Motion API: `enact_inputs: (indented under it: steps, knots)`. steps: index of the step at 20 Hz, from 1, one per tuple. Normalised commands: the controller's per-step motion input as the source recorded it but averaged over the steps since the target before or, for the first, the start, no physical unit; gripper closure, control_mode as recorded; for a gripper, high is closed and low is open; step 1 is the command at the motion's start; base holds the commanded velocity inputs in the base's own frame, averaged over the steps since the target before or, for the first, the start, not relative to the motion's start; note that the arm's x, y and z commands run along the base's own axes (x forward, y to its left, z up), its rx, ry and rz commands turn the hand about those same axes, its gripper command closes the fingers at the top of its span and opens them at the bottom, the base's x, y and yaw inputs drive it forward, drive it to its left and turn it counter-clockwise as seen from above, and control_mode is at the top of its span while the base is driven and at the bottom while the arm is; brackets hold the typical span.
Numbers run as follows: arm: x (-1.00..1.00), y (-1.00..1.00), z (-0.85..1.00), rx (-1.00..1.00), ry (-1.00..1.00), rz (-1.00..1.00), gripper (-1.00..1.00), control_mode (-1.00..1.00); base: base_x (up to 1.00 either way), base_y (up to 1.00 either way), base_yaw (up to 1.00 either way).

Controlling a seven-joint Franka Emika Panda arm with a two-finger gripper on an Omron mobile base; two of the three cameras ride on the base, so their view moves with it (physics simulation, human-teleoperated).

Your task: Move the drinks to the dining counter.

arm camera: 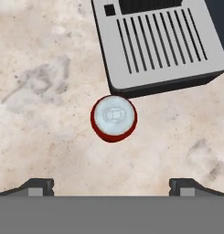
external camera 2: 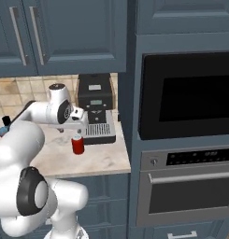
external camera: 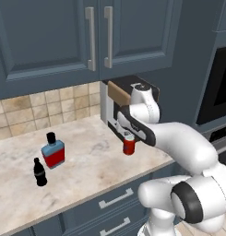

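The gripper [arm camera: 111, 185] hangs over the marble counter [external camera: 91, 161] with its jaws spread wide, nothing between them. Looking straight down from the hand, the red can [arm camera: 114, 118] stands upright just past the fingertips [arm camera: 40, 185], right beside the grey drip tray of the coffee machine [arm camera: 154, 41]. From the left base camera, the blue bottle with the red label [external camera: 53, 151] and the small black bottle [external camera: 39, 173] stand near each other further left on that counter, well apart from the can.
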Motion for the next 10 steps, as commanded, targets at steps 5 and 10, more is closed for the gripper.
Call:
enact_inputs:
  steps: [5,10]
  knots:
    - [0.33,0.00,-0.01,0.01,0.00,0.00,-1.00,-1.00,0.00,0.00,0.00]
    - [0.22,0.00,-0.20,0.00,0.00,0.00,-1.00,-1.00,0.00,0.00,0.00]
